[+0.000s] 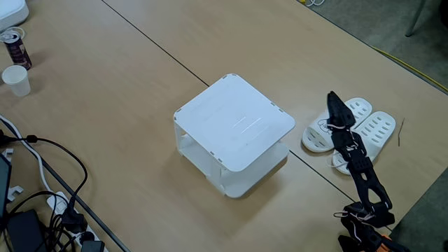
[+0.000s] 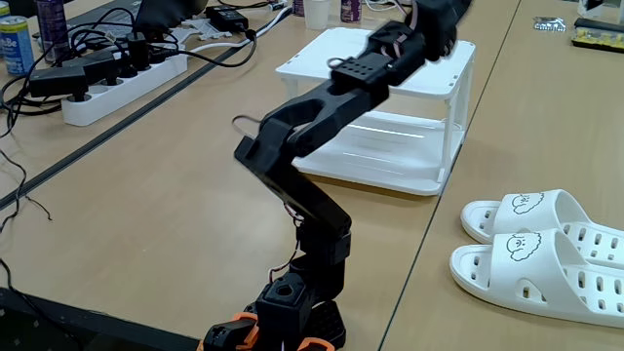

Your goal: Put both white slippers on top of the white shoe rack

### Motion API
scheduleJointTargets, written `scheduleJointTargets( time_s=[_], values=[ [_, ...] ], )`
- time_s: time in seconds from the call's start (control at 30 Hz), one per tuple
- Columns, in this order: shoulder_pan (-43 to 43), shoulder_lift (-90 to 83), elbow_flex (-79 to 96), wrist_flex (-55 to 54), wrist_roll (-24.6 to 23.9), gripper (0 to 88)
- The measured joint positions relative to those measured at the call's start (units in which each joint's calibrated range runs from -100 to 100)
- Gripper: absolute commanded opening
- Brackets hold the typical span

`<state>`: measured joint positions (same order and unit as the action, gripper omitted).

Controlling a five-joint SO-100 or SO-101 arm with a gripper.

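The white shoe rack (image 1: 234, 122) stands mid-table with a bare flat top, and it also shows in the other fixed view (image 2: 331, 63). Both white slippers (image 1: 318, 138) (image 1: 376, 131) lie side by side on the table to its right. Puppy faces show on their straps (image 2: 526, 205) (image 2: 522, 249). My black arm rises from its base (image 2: 292, 312). The gripper (image 1: 333, 96) hangs in the air over the slipper nearer the rack. Its jaws look shut with nothing in them. In the low fixed view the gripper (image 2: 437, 14) is partly cut off by the top edge.
A drink can (image 1: 15, 47) and a paper cup (image 1: 15, 79) stand at the far left. Cables and a power strip (image 2: 117, 83) crowd that side of the table. A dark seam (image 1: 161, 49) crosses the tabletop. The table edge runs just past the slippers.
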<state>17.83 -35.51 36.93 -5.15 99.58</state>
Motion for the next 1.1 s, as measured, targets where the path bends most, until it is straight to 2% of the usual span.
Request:
scheduleJointTargets(
  time_s=[0.2, 0.53, 0.67, 1.1],
  values=[
    [0.9, 6.8, 1.2, 4.5, 0.0, 9.0],
    [0.9, 14.4, 10.5, 4.7, 0.0, 15.7],
    [0.9, 17.1, 13.2, 4.6, 0.0, 15.8],
    [0.8, 32.6, 18.1, -15.2, 0.0, 15.9]
  ],
)
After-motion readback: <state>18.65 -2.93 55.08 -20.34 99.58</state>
